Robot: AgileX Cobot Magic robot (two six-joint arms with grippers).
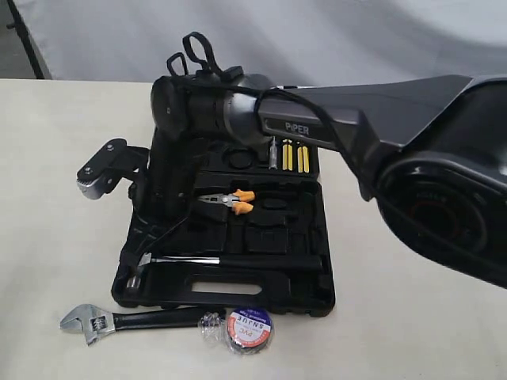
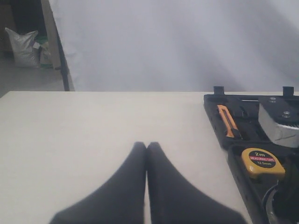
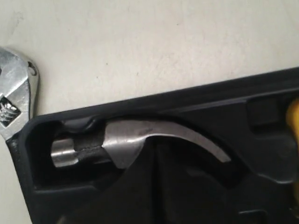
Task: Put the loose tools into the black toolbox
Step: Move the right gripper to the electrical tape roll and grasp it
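ok so the hammer point(image 1: 230, 260) already lies in its recess in the near half of the black toolbox point(image 1: 317, 294). What's left is the adjustable wrench point(image 1: 131, 320) and the tape roll point(image 1: 249, 329), both on the worktop point(image 1: 412, 324) just beside the box's front edge. The wrench runs parallel to that edge, jaw end to the left, handle pointing at the tape.

My right end effector point(image 1: 154, 222) hangs over the box's left front corner, so the wrench sits just past the rim from it. I'd say it's the nearer one. My left end effector point(image 2: 146, 148) is clenched on nothing over bare worktop off to the box's side.

The right one is clenched, though it's black on black from outside, and its own cam shows the fingers only dimly. That cam does show the wrench jaw right beside the box corner, and both cams show the yellow tape measure point(image 2: 261, 162)
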